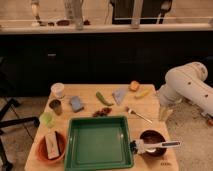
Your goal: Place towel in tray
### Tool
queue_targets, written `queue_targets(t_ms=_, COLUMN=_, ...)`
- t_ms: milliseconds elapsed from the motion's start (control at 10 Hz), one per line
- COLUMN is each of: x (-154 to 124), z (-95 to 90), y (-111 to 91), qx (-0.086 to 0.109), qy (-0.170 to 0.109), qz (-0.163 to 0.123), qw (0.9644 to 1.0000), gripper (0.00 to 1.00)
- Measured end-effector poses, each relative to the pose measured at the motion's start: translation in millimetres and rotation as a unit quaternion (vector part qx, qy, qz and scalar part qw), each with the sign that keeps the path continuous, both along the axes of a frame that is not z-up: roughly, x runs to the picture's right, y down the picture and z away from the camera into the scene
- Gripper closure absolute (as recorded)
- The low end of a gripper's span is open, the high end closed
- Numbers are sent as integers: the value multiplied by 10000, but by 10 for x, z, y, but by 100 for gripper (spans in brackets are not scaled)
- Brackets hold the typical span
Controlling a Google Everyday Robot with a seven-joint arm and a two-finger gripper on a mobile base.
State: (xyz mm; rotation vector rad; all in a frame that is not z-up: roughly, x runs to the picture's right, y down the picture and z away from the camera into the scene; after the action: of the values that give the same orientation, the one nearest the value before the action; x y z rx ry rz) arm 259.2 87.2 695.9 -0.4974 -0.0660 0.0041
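The towel (120, 94), a small pale grey-blue, roughly triangular cloth, lies on the far middle of the wooden table. The green square tray (99, 143) sits at the table's front middle with nothing in it. My white arm comes in from the right. Its gripper (164, 113) hangs down beside the table's right edge, to the right of the towel and behind and to the right of the tray, apart from both.
A blue sponge block (76, 103), white cup (58, 90), metal cup (55, 106) and small green item (47, 119) stand left. An orange bowl (51, 147) is front left. A green vegetable (103, 98), orange fruit (134, 85), banana (142, 93), fork (139, 115) and dark bowl (151, 141) also lie here.
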Motion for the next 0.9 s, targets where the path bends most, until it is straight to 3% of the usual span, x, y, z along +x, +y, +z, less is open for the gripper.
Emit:
queue_targets(t_ms=300, x=-354, z=168, y=-138, qx=492, qy=-599, qz=12, qw=9970, gripper=20)
queue_targets(t_ms=400, x=-407, z=208, y=-145, qx=573, qy=-719, qz=7, qw=9958, gripper=20)
queue_targets(t_ms=700, x=-649, z=362, y=-176, qx=566, qy=-939, qz=-159, qw=9938, gripper=20)
queue_targets(t_ms=900, x=-610, z=361, y=-177, qx=581, qy=-902, qz=-168, qw=9941, gripper=20)
